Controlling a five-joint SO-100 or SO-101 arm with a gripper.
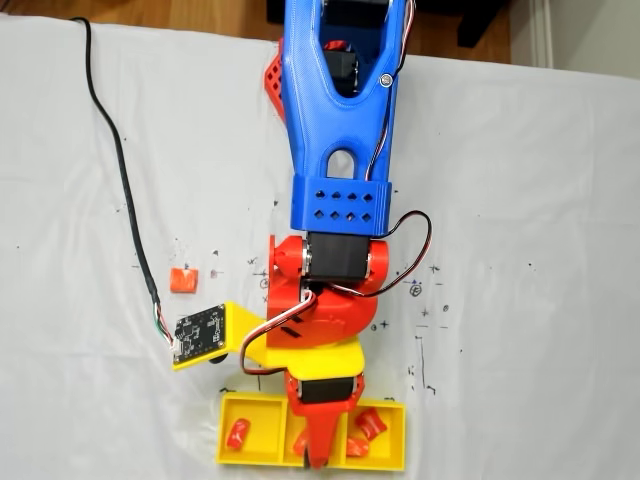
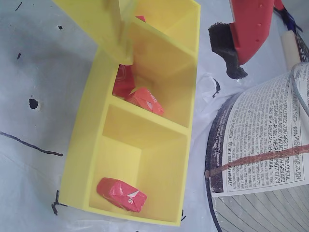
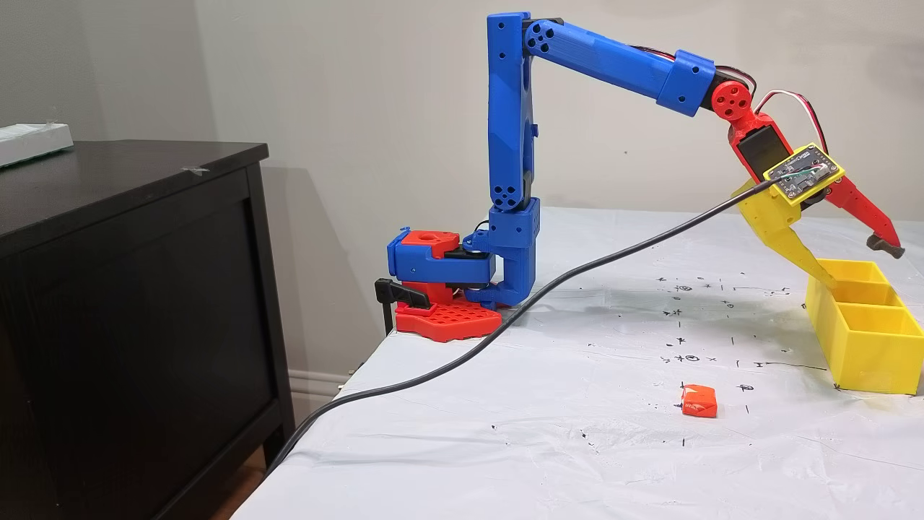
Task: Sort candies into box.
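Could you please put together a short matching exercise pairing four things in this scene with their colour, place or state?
Things:
1. gripper
2. loose candy
3. box
4. cable

Descriptions:
A. black, trailing over the table's edge
B. yellow, three compartments in a row
C. open, above the box
D. orange-red, lying on the white sheet, apart from the box

Pairs: 1-C, 2-D, 3-B, 4-A.

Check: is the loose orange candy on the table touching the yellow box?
Apart. A fixed view shows the orange candy on the sheet, bare table between it and the box.
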